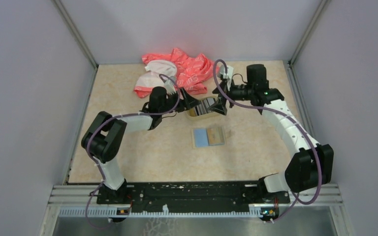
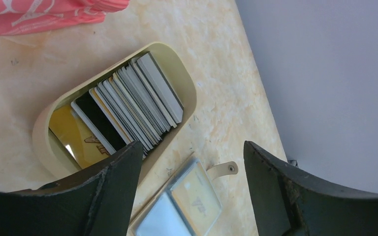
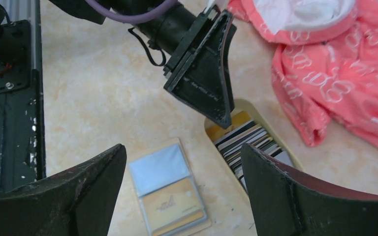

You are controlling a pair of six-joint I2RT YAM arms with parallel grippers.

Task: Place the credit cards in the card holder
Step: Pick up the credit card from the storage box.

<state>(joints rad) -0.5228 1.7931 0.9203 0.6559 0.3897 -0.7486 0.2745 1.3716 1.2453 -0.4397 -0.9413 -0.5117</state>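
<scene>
Left gripper and right gripper, both spread apart, crowd the tray of credit cards toward the tabletop's far edge; card holder lies nearer. Risk: collision, or packed cards lifting together.

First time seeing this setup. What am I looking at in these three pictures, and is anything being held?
Two robot arms are bolted at the near edge of the table. One picture looks down from above and behind them; the other two come from a camera on each wrist, so the dark wedges at the bottom are that arm's own fingers. The left gripper and right gripper are both open, holding nothing, over a tan tray of credit cards. The card holder lies open nearer the bases; a pink cloth lies farther back.
</scene>
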